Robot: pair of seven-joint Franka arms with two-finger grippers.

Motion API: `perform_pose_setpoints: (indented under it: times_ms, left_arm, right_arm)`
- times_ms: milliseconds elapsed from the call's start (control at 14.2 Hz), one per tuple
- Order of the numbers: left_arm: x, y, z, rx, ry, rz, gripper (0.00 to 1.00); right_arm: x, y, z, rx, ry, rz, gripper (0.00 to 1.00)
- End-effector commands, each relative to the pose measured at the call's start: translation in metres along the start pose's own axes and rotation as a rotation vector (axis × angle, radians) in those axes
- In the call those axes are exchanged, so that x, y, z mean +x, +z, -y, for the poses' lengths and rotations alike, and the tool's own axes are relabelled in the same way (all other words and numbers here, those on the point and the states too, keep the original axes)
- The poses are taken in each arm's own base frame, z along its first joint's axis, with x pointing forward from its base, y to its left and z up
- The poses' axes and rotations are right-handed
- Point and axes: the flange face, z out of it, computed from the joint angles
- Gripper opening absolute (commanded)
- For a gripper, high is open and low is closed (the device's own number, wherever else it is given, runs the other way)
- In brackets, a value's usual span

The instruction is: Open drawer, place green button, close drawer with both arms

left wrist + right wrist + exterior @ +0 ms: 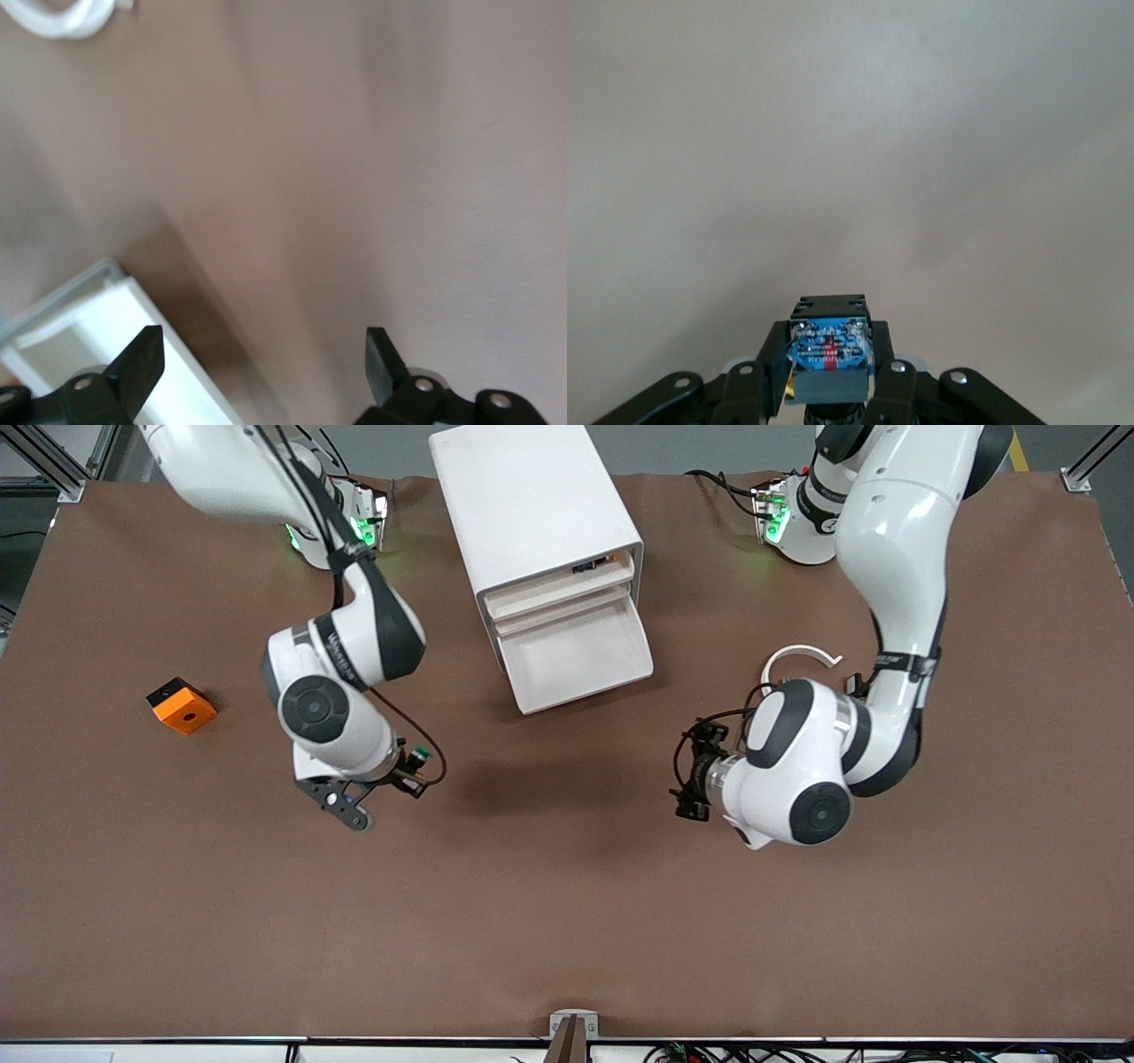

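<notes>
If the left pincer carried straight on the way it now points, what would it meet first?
Most likely the bare brown table: the open left pincer faces down at it. The pulled-out drawer lies off to one side, though depth is hard to judge.

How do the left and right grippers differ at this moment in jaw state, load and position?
The left gripper stands open and empty; the right gripper is shut on the button. The left gripper hangs over bare table toward the left arm's end, with the open drawer at the edge of its wrist view; the right gripper sees only bare table. Both are black two-finger grippers, off the cabinet.
</notes>
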Motion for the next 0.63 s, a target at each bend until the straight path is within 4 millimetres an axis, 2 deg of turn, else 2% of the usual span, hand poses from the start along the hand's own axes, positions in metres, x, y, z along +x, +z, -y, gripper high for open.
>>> perform_pose_setpoints:
  times_ms: [0,212,282,564]
  left_arm:
    - [0.011,-0.048,0.025,-0.044,0.193,-0.149,1.0]
    - [0.027,-0.104,0.057,-0.032,0.413,-0.245,1.0]
    - [0.038,-0.124,0.067,-0.046,0.478,-0.264,1.0]
    - [0.055,-0.165,0.089,-0.039,0.716,-0.368,1.0]
  right_arm:
    - [-0.055,-0.028,0.023,-0.009,0.113,0.0,0.0]
    - [-0.121,-0.035,0.044,0.001,0.211,0.003,0.0]
    - [-0.144,-0.035,0.049,0.001,0.236,-0.001,0.0]
    - [-0.218,-0.034,0.061,0.003,0.344,-0.012,0.0]
